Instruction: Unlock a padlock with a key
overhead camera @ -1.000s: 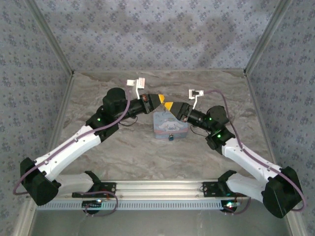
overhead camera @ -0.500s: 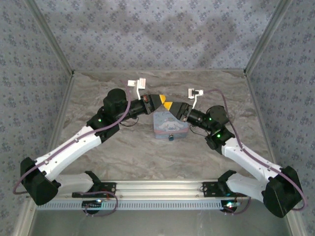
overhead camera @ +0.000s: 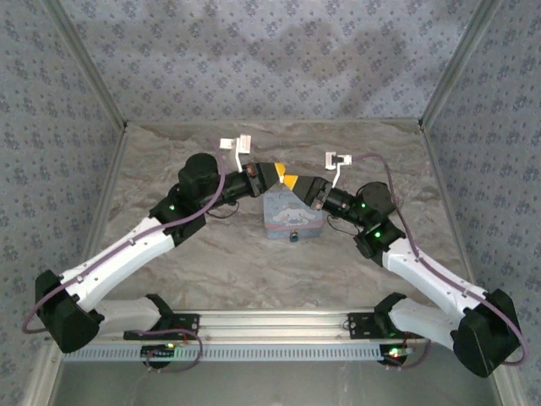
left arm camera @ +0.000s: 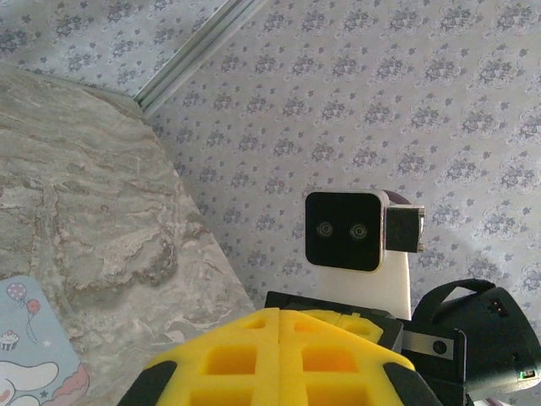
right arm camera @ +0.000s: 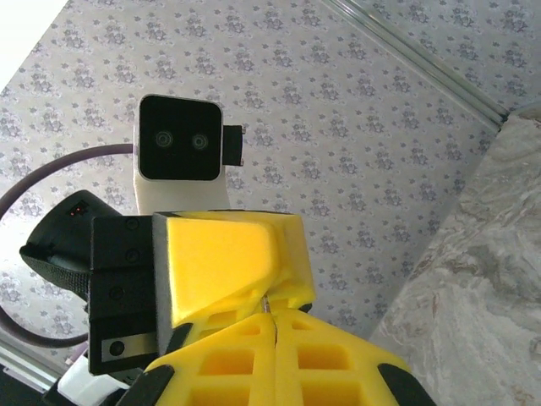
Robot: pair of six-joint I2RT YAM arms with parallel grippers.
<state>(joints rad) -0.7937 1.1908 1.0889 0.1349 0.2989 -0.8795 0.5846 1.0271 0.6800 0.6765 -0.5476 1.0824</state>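
Top view: padlock (overhead camera: pixel 293 238) is noted at frame centre, against lower edge of tin (overhead camera: pixel 292 217) on desk (overhead camera: pixel 211 262). Left hand (overhead camera: pixel 277 172) and right hand (overhead camera: pixel 290 181) are found tip to tip above. Wrist views: both hands' fingers are seen pressed together; whether anything is held cannot be told.

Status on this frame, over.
Left gripper shut, right gripper shut, tip to tip over tin's far edge. Padlock at tin's near edge, untouched. Nothing blocking it.

Counting two robot arms, left arm (overhead camera: pixel 127 249) and right arm (overhead camera: pixel 431 275), carrying two yellow-fingered grippers, left gripper (overhead camera: pixel 278 173) and right gripper (overhead camera: pixel 288 180). Also counting two white wrist cameras (left arm camera: pixel 342 230) (right arm camera: pixel 180 139), two purple cables (overhead camera: pixel 30 317) (overhead camera: pixel 397 211), one pale blue tin (overhead camera: pixel 292 216), one small dark padlock (overhead camera: pixel 293 238), one marbled table (overhead camera: pixel 254 271).
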